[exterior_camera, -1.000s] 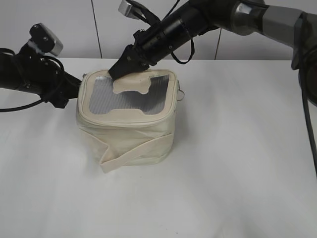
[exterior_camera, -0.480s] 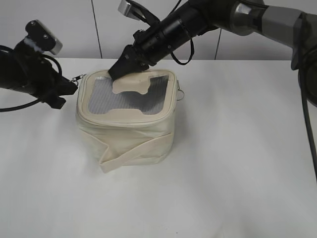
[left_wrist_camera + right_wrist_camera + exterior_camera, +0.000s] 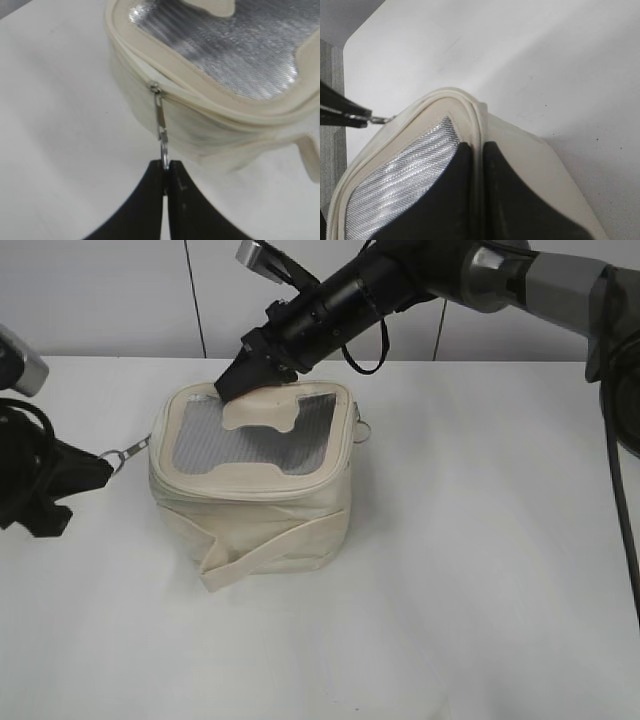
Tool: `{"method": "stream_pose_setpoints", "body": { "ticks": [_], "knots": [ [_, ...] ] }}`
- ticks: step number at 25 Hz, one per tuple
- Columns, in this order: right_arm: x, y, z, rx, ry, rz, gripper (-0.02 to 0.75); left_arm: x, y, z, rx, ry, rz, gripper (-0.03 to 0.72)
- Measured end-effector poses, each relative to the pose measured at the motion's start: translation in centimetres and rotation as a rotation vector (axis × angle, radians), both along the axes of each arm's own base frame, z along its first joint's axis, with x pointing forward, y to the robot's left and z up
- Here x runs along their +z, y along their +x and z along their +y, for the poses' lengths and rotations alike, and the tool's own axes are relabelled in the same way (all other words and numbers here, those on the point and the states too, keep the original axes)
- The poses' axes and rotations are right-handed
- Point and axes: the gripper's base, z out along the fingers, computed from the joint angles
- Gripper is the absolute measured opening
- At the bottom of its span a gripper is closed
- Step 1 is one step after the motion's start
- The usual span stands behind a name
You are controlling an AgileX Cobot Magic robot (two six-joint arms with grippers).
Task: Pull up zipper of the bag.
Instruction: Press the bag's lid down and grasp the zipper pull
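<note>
The zipper (image 3: pixel 200 102), a thin cream track running round the rim of the top panel, ended at a small silver ring-shaped metal pull (image 3: pixel 161 125) that stretched straight out from the slider toward the left tool (image 3: pixel 166 165). That tool's two black fingers (image 3: pixel 145 200) were pressed together on the pull's end ring, with the link drawn taut between tool and bag. In the exterior view the left tool (image 3: pixel 100 468) sat just off the bag's side, the pull (image 3: pixel 125 452) bridging the short gap to the rim.

The small boxy cream-white fabric bag (image 3: pixel 255 495) stood on the white bench (image 3: pixel 480 570), its grey mesh top (image 3: pixel 250 440) carrying a cream H-shaped patch (image 3: pixel 265 410) and a wide cream strap (image 3: pixel 275 545) slanting across its near side.

The right tool (image 3: pixel 235 383) bore on the bag's far top edge. In the right wrist view its fingers (image 3: pixel 445 200) lay nearly closed on either side of the raised cream rim (image 3: pixel 477 150), apparently pinching it, though the contact itself was hard to make out. A second silver ring (image 3: pixel 366 429) hung just off the bag's side nearest that arm.
</note>
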Motion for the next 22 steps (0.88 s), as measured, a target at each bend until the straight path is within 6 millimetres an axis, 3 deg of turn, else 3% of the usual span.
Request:
{"method": "stream_pose_setpoints", "body": {
  "ticks": [5, 12, 18, 22],
  "knots": [
    [0.0, 0.0, 0.0, -0.017, 0.000, 0.020, 0.046, 0.1, -2.9, -0.9, -0.077, -0.088, 0.061, 0.009],
    [0.0, 0.0, 0.0, -0.021, -0.001, 0.028, 0.045, -0.7, -5.3, -6.2, -0.264, -0.063, 0.094, 0.013],
    [0.0, 0.0, -0.1, -0.015, -0.003, 0.034, 0.045, -1.6, -5.7, -10.3, -0.288, -0.024, 0.091, 0.019],
    [0.0, -0.1, -0.1, -0.014, -0.005, 0.033, 0.045, -1.6, -5.6, -10.8, -0.294, -0.027, 0.095, 0.018]
  ]
}}
